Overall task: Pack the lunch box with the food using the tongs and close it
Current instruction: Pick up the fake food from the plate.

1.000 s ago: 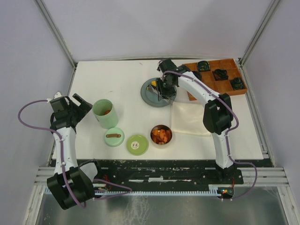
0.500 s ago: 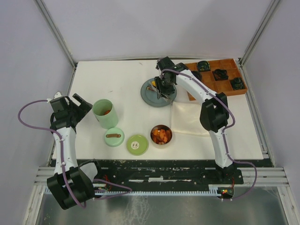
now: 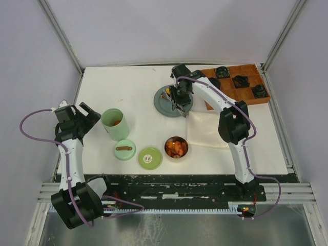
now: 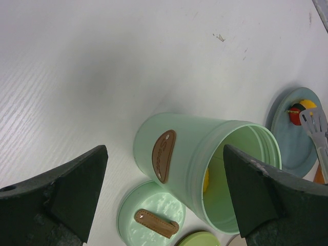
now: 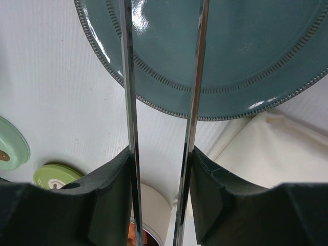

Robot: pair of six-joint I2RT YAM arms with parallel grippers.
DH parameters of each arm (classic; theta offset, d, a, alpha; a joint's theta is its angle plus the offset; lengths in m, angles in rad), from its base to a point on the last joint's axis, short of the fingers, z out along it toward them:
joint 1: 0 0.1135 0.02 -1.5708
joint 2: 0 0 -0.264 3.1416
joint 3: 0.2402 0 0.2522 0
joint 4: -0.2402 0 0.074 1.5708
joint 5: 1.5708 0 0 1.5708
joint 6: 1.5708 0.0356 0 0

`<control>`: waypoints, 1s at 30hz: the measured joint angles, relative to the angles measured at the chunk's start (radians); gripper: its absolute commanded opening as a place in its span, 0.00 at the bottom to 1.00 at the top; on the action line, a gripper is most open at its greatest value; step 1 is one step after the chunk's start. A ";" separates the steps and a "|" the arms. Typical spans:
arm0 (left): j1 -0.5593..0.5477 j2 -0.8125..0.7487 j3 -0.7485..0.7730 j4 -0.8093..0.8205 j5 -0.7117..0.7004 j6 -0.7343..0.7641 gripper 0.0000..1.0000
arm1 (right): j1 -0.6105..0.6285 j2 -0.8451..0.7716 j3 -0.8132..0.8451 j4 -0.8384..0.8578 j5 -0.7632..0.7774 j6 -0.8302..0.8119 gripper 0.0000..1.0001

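White table's (image 3: 128, 87) far middle: my right gripper (image 5: 161, 154) clasps the tongs (image 5: 128, 77), blades lengthwise over the plate (image 5: 246, 51), tips just beside the food piece (image 4: 295, 114); my left gripper (image 4: 165, 154) gapes, farther off.

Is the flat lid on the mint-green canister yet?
No, the flat lid lies on the table beside the open mint-green canister.

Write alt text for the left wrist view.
An open mint-green canister stands on the table ahead of the open left gripper. Its brown-handled lid lies beside it; at right, tongs point at food on a grey-blue plate.
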 measured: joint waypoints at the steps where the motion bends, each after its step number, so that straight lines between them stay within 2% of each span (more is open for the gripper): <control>1: 0.000 0.000 0.000 0.000 0.000 0.000 1.00 | 0.000 0.000 -0.004 0.000 -0.002 0.000 0.50; 30: 0.000 0.005 0.000 0.000 0.000 0.000 1.00 | -0.001 -0.033 -0.032 -0.006 -0.026 -0.008 0.49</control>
